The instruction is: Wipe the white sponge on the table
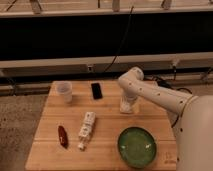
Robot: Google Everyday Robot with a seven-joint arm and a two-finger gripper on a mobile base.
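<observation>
Gripper [127, 103] was down at white sponge [127, 110], just right of table's centre; grip state unclear. Loose hold risked sponge slipping mid-wipe.

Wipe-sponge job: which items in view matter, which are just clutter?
Job: white sponge, directly below the gripper, which sits low just right of the table's centre; table.
Clutter: translucent cup, black phone-like slab, white labelled bottle, red object, green plate.
</observation>
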